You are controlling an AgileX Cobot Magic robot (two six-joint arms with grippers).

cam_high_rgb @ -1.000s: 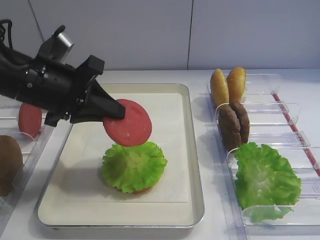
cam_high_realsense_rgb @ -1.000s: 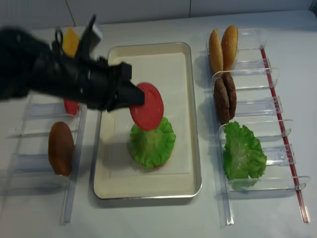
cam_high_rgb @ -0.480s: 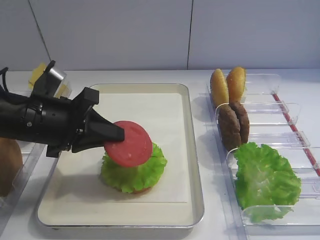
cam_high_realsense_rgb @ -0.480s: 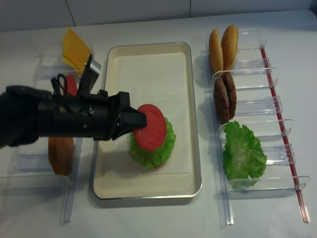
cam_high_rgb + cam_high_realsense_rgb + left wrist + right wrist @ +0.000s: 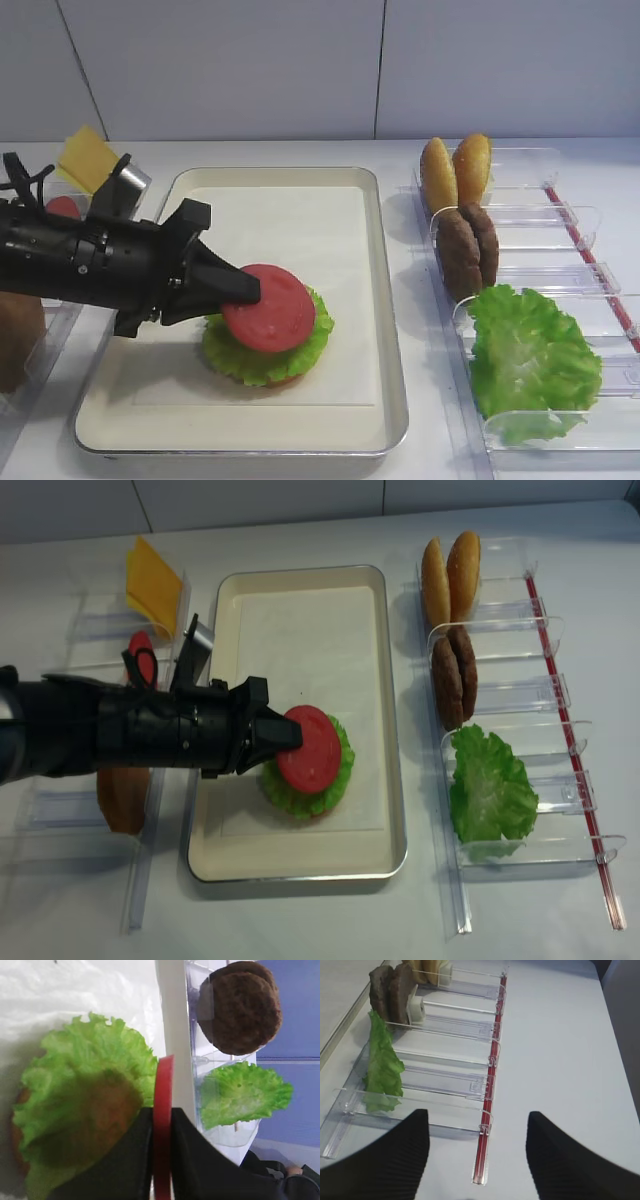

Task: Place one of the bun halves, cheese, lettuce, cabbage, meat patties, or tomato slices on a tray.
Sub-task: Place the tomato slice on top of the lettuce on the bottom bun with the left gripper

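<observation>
Since 1 second ago, the left gripper has descended with the tomato slice, which was tilted above the lettuce leaf and is now lying close over it.

Exterior high view: the left gripper is gripping the slice's left edge, jaws clamped on it. The leaf is resting on a bun half near the front of the tray. To the right, clear bins are holding 2 bun halves, 2 meat patties and more lettuce. The cheese is standing at the far left.

Right wrist view: the right gripper is hovering over the table with its 2 fingers apart and empty, near the bins.

Left wrist view: the slice is showing edge-on, pinched between the dark jaws, beside the lettuce leaf.

Exterior high (realsense) view: the slice is covering most of the leaf on the tray.
</observation>
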